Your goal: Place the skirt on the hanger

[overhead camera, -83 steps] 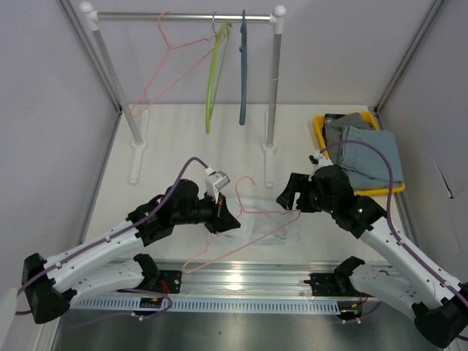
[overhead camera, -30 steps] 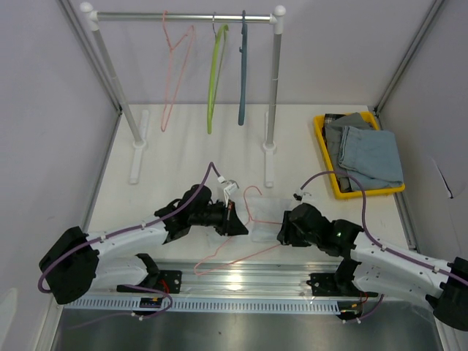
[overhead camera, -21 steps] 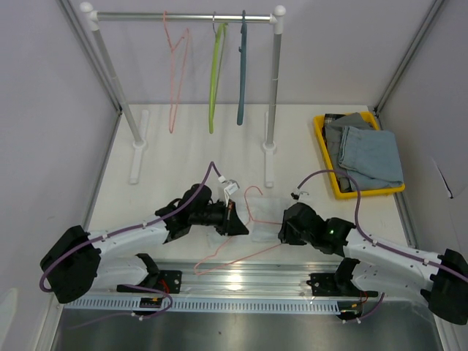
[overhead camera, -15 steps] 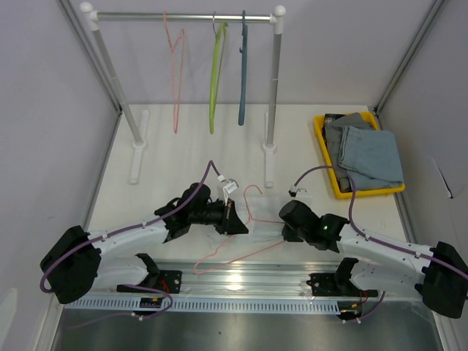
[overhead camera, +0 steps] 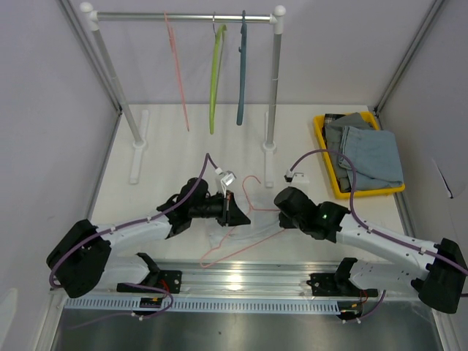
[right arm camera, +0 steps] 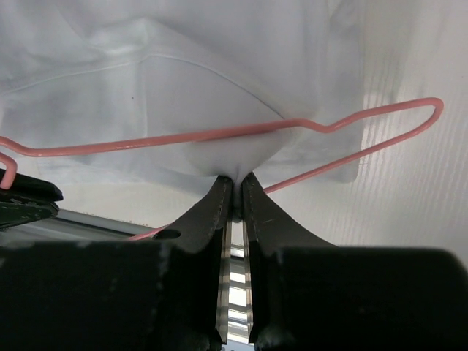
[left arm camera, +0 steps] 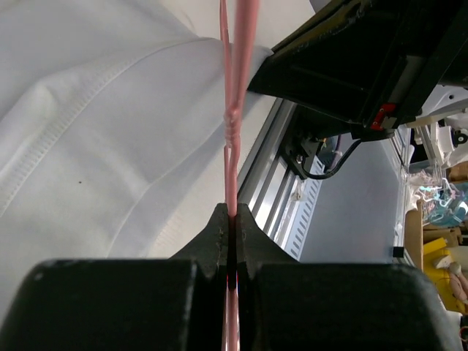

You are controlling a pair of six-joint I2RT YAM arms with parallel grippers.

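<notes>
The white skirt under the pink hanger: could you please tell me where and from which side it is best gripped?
Probably a pinched-up fold at its edge, taken from above: the skirt lies flat, so only raised cloth fits between closing jaws. The right gripper pinches such a fold, close by the hanger wire.

The white skirt is soft, matt, stitched cloth; the pink hanger is thin glossy wire; the tabletop is smooth and pale.
</notes>
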